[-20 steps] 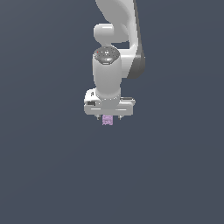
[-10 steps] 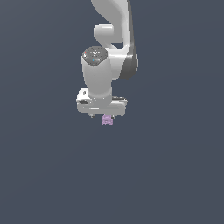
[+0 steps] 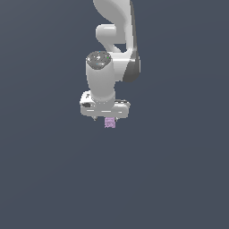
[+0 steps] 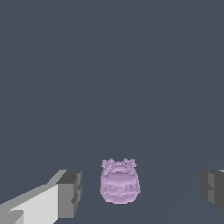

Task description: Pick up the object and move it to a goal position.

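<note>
**Smooth shell, rough little block**

The arm (image 3: 109, 76) shows glossy white, plastic-looking casing with a soft sheen. The pincer (image 4: 140, 190) carries matt dark grey fingertips (image 4: 70, 192). The object (image 4: 119, 182) looks pale lilac-pink, matt, its faces bumpy and uneven. Behind it all, a flat, matt slate-grey ground (image 3: 179, 179).

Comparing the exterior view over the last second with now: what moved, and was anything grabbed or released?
The white arm's wrist and claw drifted slightly toward the exterior view's left and the claw body turned a little. Nothing was grabbed or released: in the wrist view the fingers stand open, apart from the small pale lilac blocky object between them. The object kept its place just under the claw.
</note>
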Tool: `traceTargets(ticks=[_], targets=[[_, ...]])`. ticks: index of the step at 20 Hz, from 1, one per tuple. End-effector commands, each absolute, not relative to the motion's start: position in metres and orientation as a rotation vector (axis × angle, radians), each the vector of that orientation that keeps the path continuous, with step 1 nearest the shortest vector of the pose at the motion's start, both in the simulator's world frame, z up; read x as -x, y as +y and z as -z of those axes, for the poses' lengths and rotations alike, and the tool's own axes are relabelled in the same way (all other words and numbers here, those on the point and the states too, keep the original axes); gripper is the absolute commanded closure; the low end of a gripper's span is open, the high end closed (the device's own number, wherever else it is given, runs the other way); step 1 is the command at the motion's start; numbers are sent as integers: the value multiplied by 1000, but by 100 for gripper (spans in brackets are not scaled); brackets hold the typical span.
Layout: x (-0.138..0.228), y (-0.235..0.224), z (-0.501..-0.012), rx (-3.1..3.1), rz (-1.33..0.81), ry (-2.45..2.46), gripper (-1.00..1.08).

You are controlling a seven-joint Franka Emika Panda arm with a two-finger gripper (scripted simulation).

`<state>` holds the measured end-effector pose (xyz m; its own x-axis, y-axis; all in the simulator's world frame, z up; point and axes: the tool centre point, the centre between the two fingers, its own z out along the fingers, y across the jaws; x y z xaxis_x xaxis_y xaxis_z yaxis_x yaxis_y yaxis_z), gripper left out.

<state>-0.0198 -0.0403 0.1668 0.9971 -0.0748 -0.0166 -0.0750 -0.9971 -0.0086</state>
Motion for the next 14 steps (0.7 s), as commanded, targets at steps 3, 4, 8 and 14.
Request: traceTargets(ticks=[3,4,8,14], targets=[[31,-38,-150,3132,-22,112,-92],[35,-37,-145,3133,-20,111,-92],[53,-33,-123,3135,-14,104,-92],[79,-29,-97,3138,-6,94,-92]])
